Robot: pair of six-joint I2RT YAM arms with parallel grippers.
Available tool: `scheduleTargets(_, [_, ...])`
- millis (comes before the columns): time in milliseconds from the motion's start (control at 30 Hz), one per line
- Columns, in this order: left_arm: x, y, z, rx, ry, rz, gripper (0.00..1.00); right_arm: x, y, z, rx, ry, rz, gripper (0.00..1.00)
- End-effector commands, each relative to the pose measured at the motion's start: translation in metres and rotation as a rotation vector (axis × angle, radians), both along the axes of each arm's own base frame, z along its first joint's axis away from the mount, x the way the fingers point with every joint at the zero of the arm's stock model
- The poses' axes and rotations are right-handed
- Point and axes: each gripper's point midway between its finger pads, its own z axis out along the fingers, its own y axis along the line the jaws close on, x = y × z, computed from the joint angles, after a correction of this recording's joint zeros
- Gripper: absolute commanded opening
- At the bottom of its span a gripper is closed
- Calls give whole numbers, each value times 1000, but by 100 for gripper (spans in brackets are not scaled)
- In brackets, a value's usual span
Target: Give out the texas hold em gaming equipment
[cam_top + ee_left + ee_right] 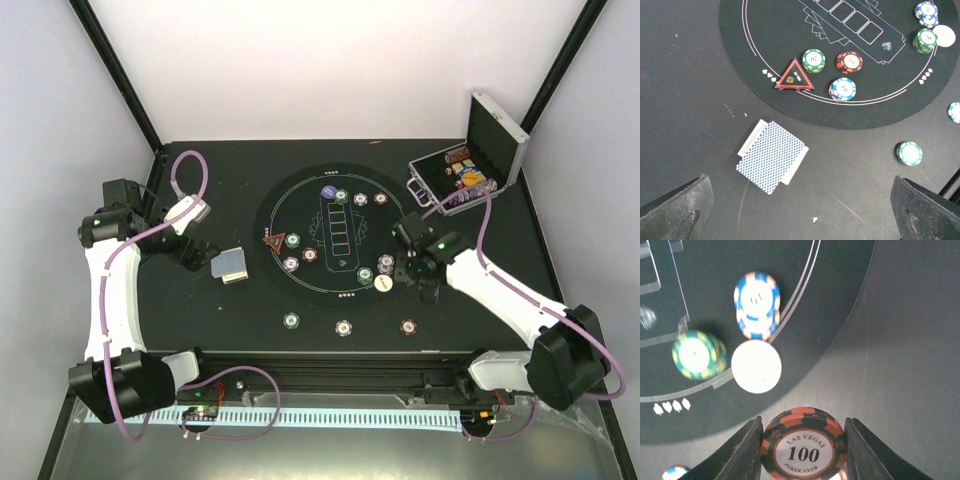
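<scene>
Right wrist view: a red-brown chip (803, 447) is gripped by its edges in the right end effector (803, 432), over bare desk (910, 365) just outside the mat (840, 290) rim, the white button disc (756, 366) just ahead-left; the left end effector (800, 210) is spread wide, empty

I am reading LAS VEGAS, 100, POKER CLUB on the white centre of the red-brown chip (803, 446); four small white suit signs are showing on the black mat (840, 290); the red triangle marker (794, 76) is bearing print too small to read
</scene>
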Motion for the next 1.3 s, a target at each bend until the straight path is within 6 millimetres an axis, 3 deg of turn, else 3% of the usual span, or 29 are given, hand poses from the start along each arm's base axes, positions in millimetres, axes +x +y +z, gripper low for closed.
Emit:
scheduleTargets(0, [-6, -3, 5, 20, -13, -40, 99, 39, -9, 22, -22, -58, 6, 25])
scheduleTargets(167, [-6, -4, 4, 27, -20, -67, 99, 86, -9, 17, -48, -54, -7, 24])
scheduleTargets(367, [-21, -4, -22, 77, 36, -157, 99, 123, -12, -9, -64, -14, -28, 23])
scheduleTargets(567, [-23, 2, -39, 187, 31, -255, 99, 134, -19, -36, -50, 39, -42, 23])
scheduleTargets(700, [-20, -1, -48, 225, 30, -320, 99, 130, -17, -53, -45, 78, -33, 23])
scheduleTargets(800, [-18, -1, -65, 292, 41, -372, 99, 126, -18, -64, -48, 97, -33, 25])
scheduleTargets(933, [-12, 0, -91, 383, 56, -440, 99, 125, -19, -71, -51, 104, -30, 33])
scheduleTargets(1067, [3, 5, -107, 406, 111, -429, 99, 126, -21, -72, -55, 104, -34, 48])
scheduleTargets(1167, [10, 6, -108, 399, 135, -408, 99, 127, -21, -62, -42, 79, -34, 63])
scheduleTargets(1267, [5, 5, -118, 400, 148, -439, 99, 127, -17, -47, -11, 48, -28, 72])
